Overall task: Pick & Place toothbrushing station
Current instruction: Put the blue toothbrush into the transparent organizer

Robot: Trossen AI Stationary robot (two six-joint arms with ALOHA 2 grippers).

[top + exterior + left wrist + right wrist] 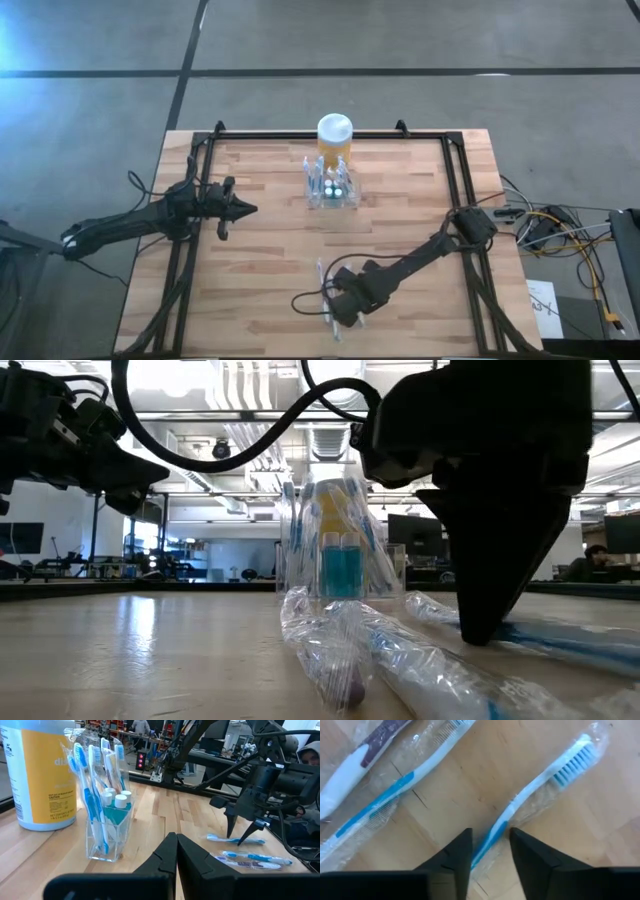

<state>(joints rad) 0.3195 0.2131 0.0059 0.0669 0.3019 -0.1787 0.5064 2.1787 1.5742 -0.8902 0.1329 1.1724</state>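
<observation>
Toothbrushing station [331, 187] near tabletop's far edge looks light, rigid, slippery, best gripped across its clear walls; right pincer [490, 851] apart astride a wrapped toothbrush [535, 785], left pincer [176, 851] together.

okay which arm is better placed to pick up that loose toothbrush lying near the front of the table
The right. Its end effector is already down over the wrapped toothbrush, fingers open on either side of the handle. The left end effector is shut and hangs off to the left of the toothbrushing station, well away from the loose brushes.
</observation>
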